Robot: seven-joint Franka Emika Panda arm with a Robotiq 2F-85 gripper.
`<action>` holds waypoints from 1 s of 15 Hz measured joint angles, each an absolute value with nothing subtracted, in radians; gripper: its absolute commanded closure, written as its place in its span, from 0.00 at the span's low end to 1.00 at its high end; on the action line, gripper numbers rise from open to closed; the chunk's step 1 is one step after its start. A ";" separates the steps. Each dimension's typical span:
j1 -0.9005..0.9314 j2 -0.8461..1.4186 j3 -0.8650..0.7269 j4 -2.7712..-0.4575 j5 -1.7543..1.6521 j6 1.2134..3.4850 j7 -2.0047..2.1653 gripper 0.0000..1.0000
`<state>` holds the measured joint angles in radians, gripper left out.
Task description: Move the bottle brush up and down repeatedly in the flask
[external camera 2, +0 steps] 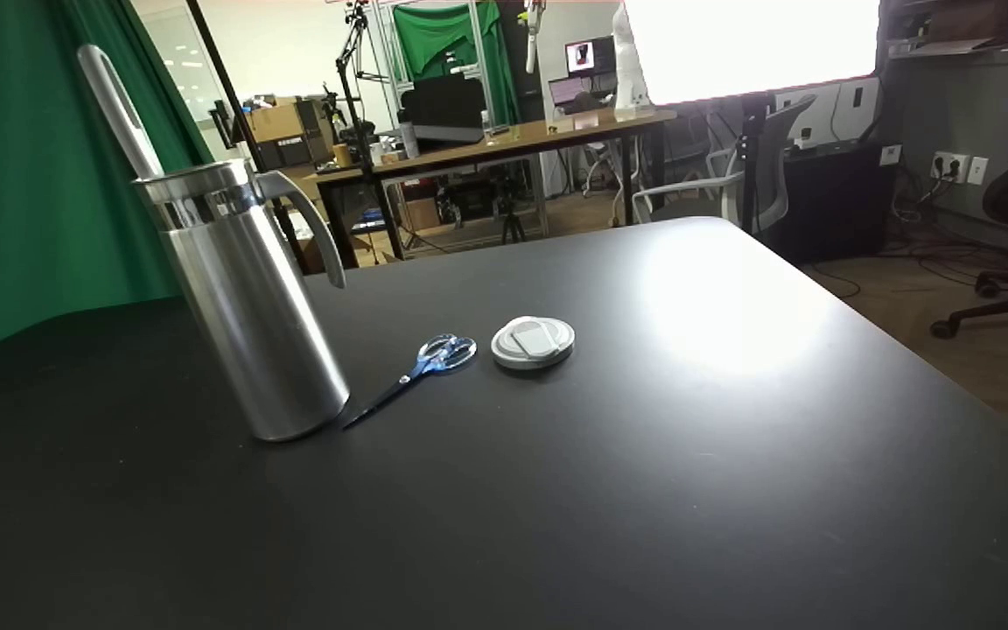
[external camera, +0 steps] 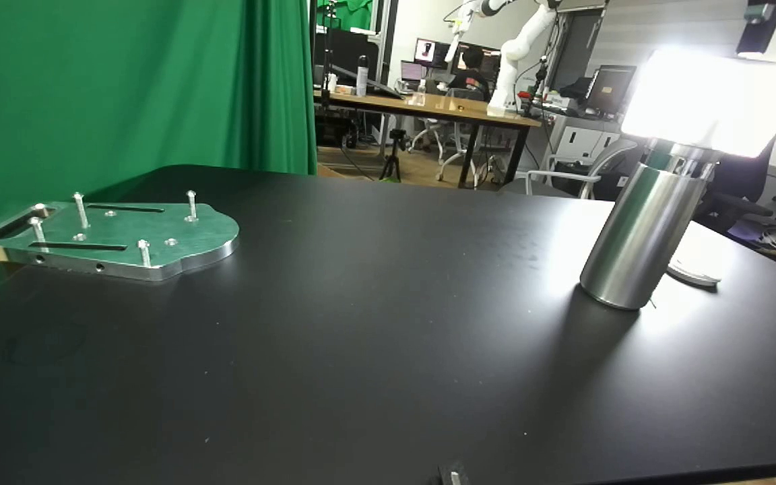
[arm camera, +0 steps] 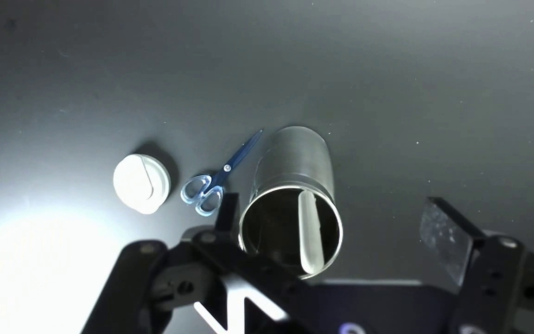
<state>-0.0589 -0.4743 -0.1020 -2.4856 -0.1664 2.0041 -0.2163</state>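
Flask (external camera: pixel 645 232) — standing on black table (external camera: pixel 374 316) | pegged plate (external camera: pixel 133 228) — well apart, near green curtain (external camera: pixel 125 81)

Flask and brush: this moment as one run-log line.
tool: open, brush not gripped | brush: leaning in flask, handle protruding, head hidden | flask: upright, uncapped | scissors: between flask and white lid

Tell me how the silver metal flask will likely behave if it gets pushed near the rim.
Being tall and narrow, the flask would probably tip when pushed that high. Its brushed metal wall looks stiff, so it likely won't give, though its smoothness may make it slippery. Knocked over, its round body could roll, perhaps until the side handle stopped it.
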 measured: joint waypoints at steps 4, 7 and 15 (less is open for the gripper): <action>-0.059 -0.385 -0.125 -2.485 -0.131 2.064 -0.267 0.25; -0.059 -0.325 -0.137 -2.478 -0.106 2.098 -0.301 0.40; -0.059 -0.254 -0.141 -2.460 -0.038 2.150 -0.338 0.96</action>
